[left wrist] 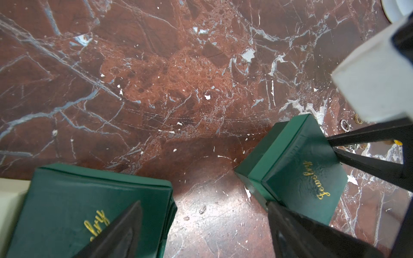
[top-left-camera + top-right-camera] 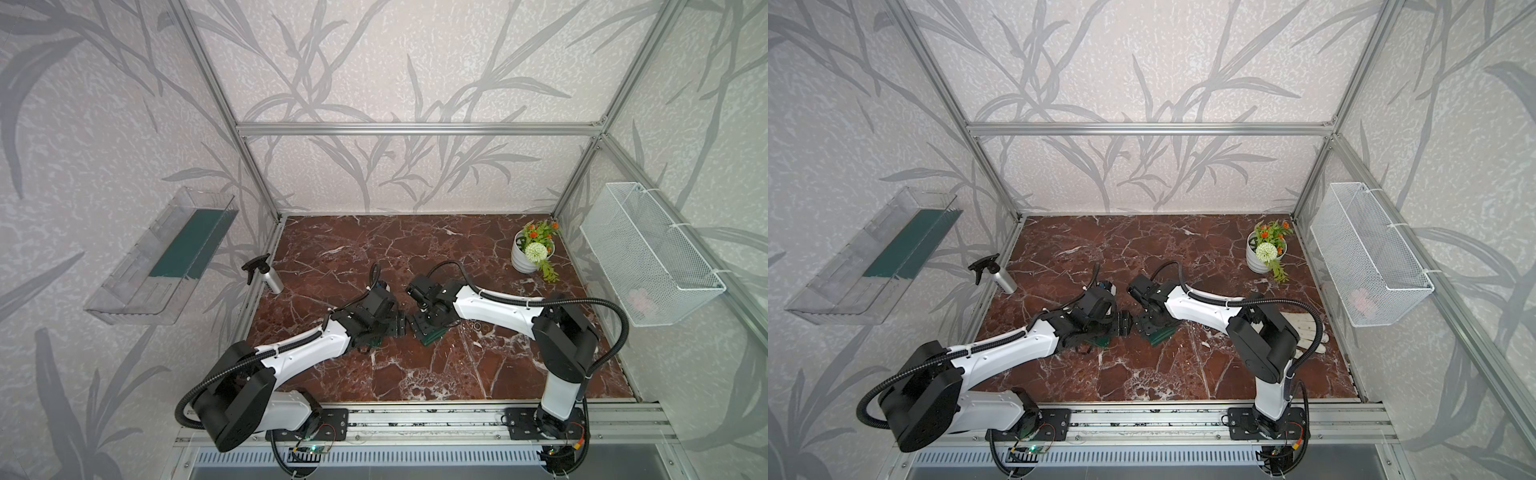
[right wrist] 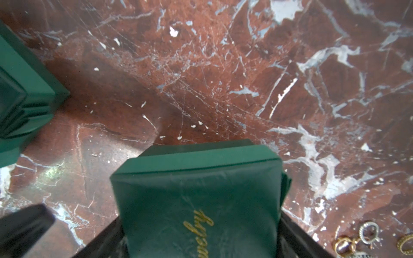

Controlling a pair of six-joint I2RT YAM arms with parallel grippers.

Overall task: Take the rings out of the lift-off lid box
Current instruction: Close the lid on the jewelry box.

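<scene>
Your right gripper [image 3: 201,213] stood over the lift-off lid box [image 3: 196,192], one finger down each side of its lid. The jaws were spread wide, but I cannot tell whether they were pinching the lid or merely flanking it. The lid, lettered in gold, sat slightly askew on the box, with a paler green strip of the base showing along one edge. The rings [image 3: 368,232] were outside that box. They lay in a small cluster on the marble table [image 3: 223,78], near the box but apart from it, on the side away from the second green box [image 1: 89,201]. Your left gripper [image 1: 203,202] was released, with nothing between its fingers. One finger hung over the second green box, near the lift-off lid box.
</scene>
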